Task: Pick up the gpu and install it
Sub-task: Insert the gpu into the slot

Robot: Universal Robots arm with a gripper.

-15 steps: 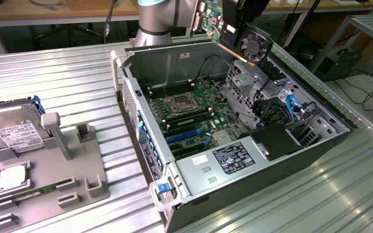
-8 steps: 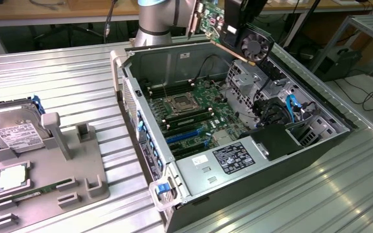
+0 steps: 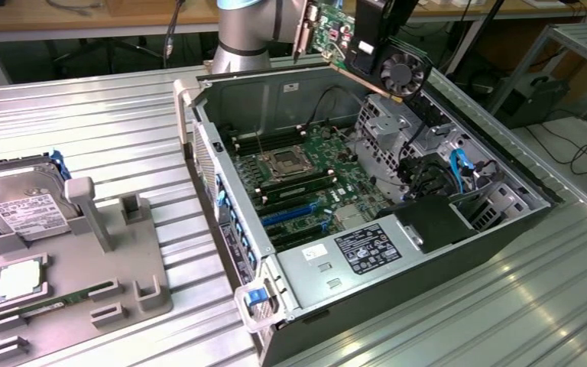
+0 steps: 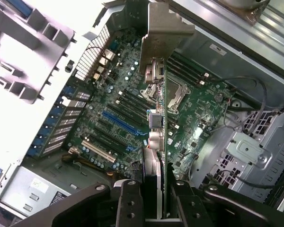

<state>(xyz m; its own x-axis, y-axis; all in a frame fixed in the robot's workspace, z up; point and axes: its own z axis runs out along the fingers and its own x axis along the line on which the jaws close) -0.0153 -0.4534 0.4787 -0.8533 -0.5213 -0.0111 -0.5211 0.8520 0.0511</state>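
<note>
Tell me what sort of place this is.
Most likely a robotics lab or test workshop for computer assembly: an opened computer case lies on a ribbed metal table, a grey parts fixture holds components, and the pincer holds the gpu above the case.

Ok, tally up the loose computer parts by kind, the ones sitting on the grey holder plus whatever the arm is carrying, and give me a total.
On the grey holder:
hard drive: 1
square chip: 1
memory stick: 1
Held in the gripper above the open case:
gpu: 1
Total: 4
</note>
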